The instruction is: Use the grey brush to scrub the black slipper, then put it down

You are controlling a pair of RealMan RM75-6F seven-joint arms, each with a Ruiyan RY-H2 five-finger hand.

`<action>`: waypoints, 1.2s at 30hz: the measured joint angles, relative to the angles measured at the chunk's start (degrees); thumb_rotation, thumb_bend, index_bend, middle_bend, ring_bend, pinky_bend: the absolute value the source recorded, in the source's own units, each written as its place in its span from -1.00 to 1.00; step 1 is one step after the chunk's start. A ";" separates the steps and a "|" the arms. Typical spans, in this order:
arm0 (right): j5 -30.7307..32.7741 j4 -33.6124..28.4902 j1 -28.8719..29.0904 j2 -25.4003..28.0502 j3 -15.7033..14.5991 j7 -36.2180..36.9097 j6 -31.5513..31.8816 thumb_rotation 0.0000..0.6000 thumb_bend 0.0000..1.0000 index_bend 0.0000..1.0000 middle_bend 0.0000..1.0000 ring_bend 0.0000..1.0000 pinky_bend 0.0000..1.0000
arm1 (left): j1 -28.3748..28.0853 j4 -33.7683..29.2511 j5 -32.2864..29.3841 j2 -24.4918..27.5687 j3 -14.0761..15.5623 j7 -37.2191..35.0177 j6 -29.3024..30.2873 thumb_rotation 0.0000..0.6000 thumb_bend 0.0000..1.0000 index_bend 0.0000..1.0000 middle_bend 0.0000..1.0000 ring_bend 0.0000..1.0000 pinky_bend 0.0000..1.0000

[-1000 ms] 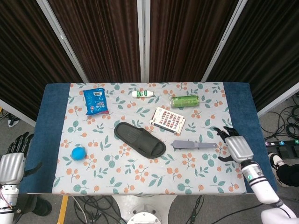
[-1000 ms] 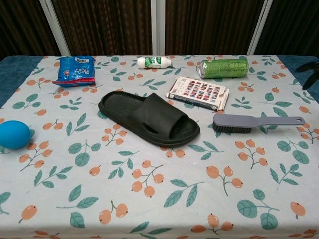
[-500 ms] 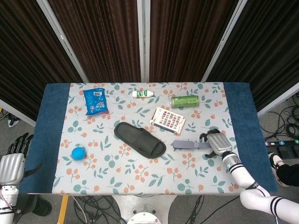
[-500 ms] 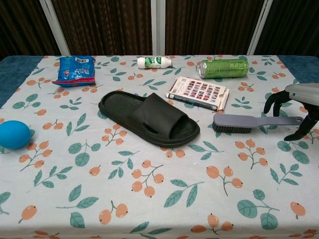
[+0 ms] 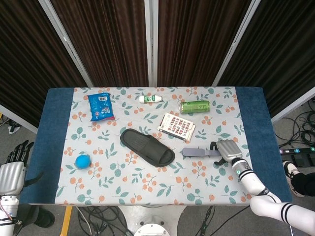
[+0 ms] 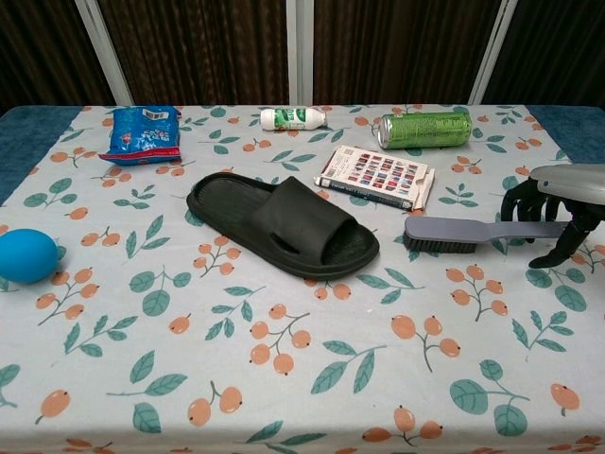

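The right hand (image 6: 560, 210) arched over the grey brush's (image 6: 477, 233) handle near the tabletop's right edge, fingers spread around it but not yet clamped, lining up a grasp. The black slipper (image 5: 147, 146) lay mid-table, untouched.

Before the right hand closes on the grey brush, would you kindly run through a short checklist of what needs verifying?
1. Right hand over the handle end of the grey plastic brush: ok.
2. Fingers closed firmly on the handle: not yet; they arch around it.
3. Brush lying flat on the floral tablecloth, bristles down: ok.
4. Black rubber slipper unobstructed, sole down: ok.
5. Patterned card box clear of the brush: ok, a gap shows.
6. Left hand away from the work area: ok.
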 measured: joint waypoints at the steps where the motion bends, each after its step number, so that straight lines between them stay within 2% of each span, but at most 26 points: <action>1: 0.10 0.10 0.16 -0.09 0.01 0.22 -0.23 1.00 -0.86 -0.11 0.08 -0.15 -0.14 | 0.08 0.17 -0.09 -0.05 0.00 -0.10 0.01 1.00 -0.52 -0.77 -0.72 -0.84 -0.67; 6: 0.89 0.59 1.08 -0.41 -0.19 0.66 -1.68 1.00 -0.84 -0.03 0.12 0.02 0.13 | 0.37 0.60 -0.26 -0.28 -0.07 -0.53 0.31 1.00 -0.53 -0.77 -0.72 -0.84 -0.67; 8: 1.49 0.69 1.57 -0.54 -0.29 0.61 -2.19 1.00 -0.83 0.02 0.18 0.11 0.28 | 0.56 0.89 -0.25 -0.43 -0.05 -0.80 0.54 1.00 -0.53 -0.77 -0.72 -0.84 -0.67; 12: 2.69 0.61 2.44 -0.67 -0.30 0.46 -3.09 1.00 -0.81 0.12 0.29 0.24 0.47 | 0.87 1.17 -0.37 -0.59 0.01 -1.09 0.72 1.00 -0.53 -0.77 -0.72 -0.84 -0.67; 16: 3.74 0.56 3.44 -0.81 -0.42 -0.79 -3.49 1.00 -0.72 0.30 0.45 0.42 0.67 | 1.14 1.33 -0.52 -0.82 -0.10 -1.42 1.01 1.00 -0.53 -0.77 -0.72 -0.84 -0.67; 20: 5.60 0.56 4.65 -1.10 -0.60 -3.14 -3.50 1.00 -0.58 0.49 0.59 0.56 0.81 | 1.22 1.52 -0.63 -0.98 -0.23 -1.65 1.06 1.00 -0.54 -0.77 -0.72 -0.84 -0.67; 23: 7.15 0.60 5.51 -1.43 -0.90 -5.17 -3.31 1.00 -0.36 0.69 0.69 0.68 0.94 | 1.20 1.66 -0.65 -1.08 -0.36 -1.84 1.04 1.00 -0.57 -0.77 -0.72 -0.84 -0.67; 28: 7.94 0.97 6.26 -2.16 -1.38 -7.22 -1.52 1.00 -0.08 0.99 0.88 0.93 1.00 | 0.94 1.97 -0.43 -1.39 -0.78 -1.97 1.21 1.00 -0.61 -0.77 -0.72 -0.84 -0.67; 31: 6.85 1.77 6.18 -2.69 -1.56 -6.65 -0.71 1.00 -0.05 1.00 0.96 1.00 1.00 | 0.62 2.39 0.08 -1.44 -0.89 -2.00 1.25 1.00 -0.62 -0.77 -0.72 -0.84 -0.67; 36: 2.58 3.44 5.61 -3.34 -1.89 -2.87 -0.16 1.00 -0.05 1.00 1.00 1.00 1.00 | -0.32 2.76 1.04 -1.40 -1.05 -2.10 0.72 1.00 -0.62 -0.77 -0.72 -0.84 -0.67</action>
